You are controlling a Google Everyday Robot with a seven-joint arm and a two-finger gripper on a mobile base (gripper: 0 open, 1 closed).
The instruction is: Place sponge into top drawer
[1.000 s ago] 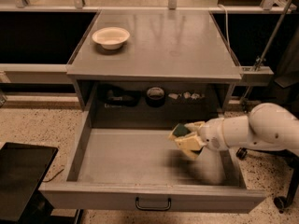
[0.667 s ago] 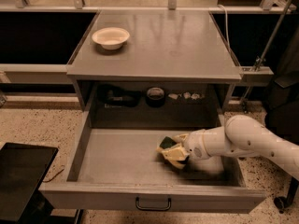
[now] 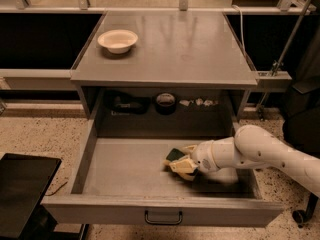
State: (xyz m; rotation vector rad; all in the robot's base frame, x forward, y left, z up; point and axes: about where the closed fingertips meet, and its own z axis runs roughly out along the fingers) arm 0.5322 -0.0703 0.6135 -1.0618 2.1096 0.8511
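Observation:
The top drawer [image 3: 125,206] is pulled wide open below the grey cabinet, its dark handle at the front centre. My gripper [image 3: 184,161] reaches in from the right on a white arm and is low inside the drawer, right of its middle. It is opening around the sponge [image 3: 178,159], whose yellow body and dark green layer show at the fingertips, at or just above the drawer floor.
A white bowl [image 3: 117,40] stands on the cabinet top [image 3: 185,49] at the back left. Dark items [image 3: 165,101] lie at the back under the top. A black object [image 3: 22,184] stands on the floor at the front left.
My gripper has moved left and lower into the drawer with the sponge in it, from the right side toward the middle.

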